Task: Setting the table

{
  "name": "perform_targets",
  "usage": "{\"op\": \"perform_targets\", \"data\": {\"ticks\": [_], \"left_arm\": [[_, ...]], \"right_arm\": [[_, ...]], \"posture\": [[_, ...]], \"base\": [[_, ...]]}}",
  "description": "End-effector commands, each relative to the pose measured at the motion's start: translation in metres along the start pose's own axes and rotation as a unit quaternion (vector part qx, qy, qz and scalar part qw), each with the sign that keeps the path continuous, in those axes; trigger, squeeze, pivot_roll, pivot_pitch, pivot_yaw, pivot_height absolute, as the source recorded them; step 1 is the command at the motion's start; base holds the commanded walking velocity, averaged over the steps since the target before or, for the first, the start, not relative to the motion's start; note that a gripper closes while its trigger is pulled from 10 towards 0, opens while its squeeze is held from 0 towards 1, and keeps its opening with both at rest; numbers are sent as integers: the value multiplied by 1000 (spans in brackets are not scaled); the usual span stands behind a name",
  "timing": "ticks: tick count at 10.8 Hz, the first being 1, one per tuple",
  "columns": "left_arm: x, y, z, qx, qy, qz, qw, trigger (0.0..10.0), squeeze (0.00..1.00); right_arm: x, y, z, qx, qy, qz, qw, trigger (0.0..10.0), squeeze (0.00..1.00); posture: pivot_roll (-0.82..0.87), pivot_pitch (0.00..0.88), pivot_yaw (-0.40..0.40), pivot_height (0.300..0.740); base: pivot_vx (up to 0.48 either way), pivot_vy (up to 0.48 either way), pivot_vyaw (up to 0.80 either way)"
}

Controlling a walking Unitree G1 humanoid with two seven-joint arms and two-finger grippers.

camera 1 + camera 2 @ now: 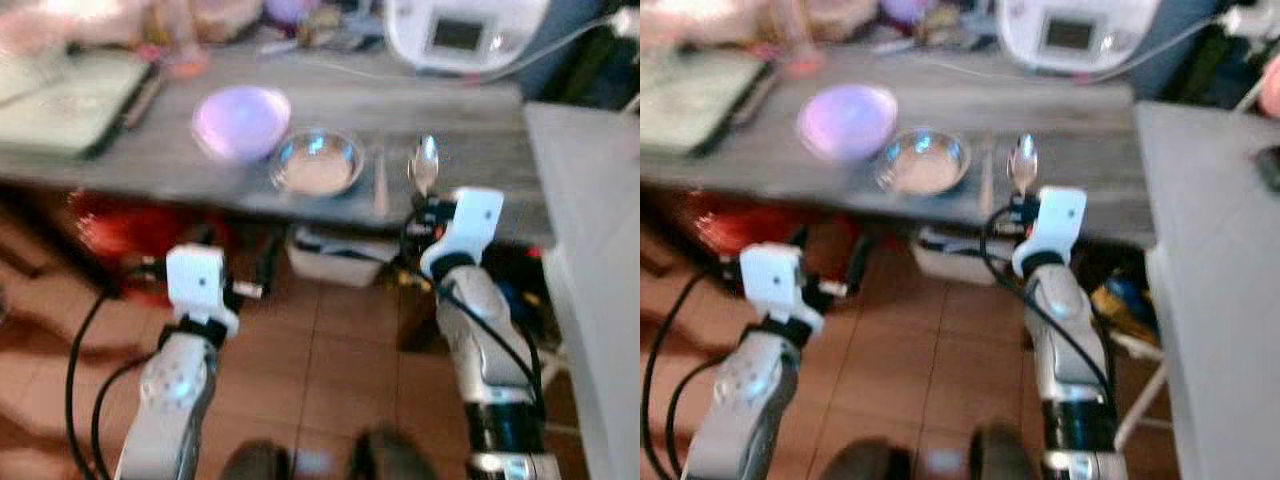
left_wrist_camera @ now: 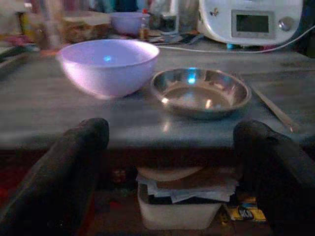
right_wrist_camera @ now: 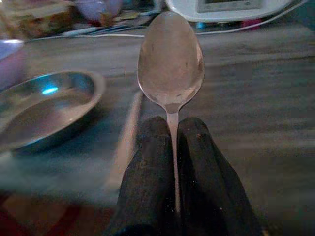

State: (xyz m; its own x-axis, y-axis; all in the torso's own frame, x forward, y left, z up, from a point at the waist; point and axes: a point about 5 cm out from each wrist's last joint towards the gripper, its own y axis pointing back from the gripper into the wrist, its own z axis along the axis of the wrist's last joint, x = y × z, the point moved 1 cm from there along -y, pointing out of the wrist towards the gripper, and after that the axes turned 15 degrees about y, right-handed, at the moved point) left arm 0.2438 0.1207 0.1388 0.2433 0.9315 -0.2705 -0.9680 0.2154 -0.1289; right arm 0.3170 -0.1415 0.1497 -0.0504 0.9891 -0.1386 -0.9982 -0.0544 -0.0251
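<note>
A lilac bowl (image 1: 241,121) and a shallow steel dish (image 1: 317,161) sit side by side near the front edge of a grey wooden table (image 1: 470,120). A thin utensil (image 1: 380,182) lies flat just right of the dish. My right gripper (image 3: 172,132) is shut on the handle of a metal spoon (image 3: 171,61), whose bowl points up over the table edge (image 1: 424,163). My left gripper (image 2: 172,142) is open, below and short of the table edge, facing the lilac bowl (image 2: 108,64) and the dish (image 2: 201,91).
A white kitchen appliance (image 1: 465,30) with a cable stands at the table's back right. A flat greenish board (image 1: 60,100) lies at the left. A white surface (image 1: 595,250) is on the right. Under the table is a white box of papers (image 2: 179,204) on tiled floor.
</note>
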Motion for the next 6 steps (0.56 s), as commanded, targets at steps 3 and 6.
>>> {"op": "perform_targets", "data": {"ticks": [3, 6], "left_arm": [[-1, 2, 1, 0, 4, -3, 1000, 10000, 0], [10, 11, 2, 2, -9, 29, 1000, 10000, 0]], "right_arm": [[-14, 0, -2, 6, 5, -34, 999, 10000, 0], [-10, -2, -6, 20, -19, -37, 999, 10000, 0]], "posture": [[53, 152, 19, 740], [60, 152, 19, 740]], "base": [[248, 90, -240], [0, 0, -179]]}}
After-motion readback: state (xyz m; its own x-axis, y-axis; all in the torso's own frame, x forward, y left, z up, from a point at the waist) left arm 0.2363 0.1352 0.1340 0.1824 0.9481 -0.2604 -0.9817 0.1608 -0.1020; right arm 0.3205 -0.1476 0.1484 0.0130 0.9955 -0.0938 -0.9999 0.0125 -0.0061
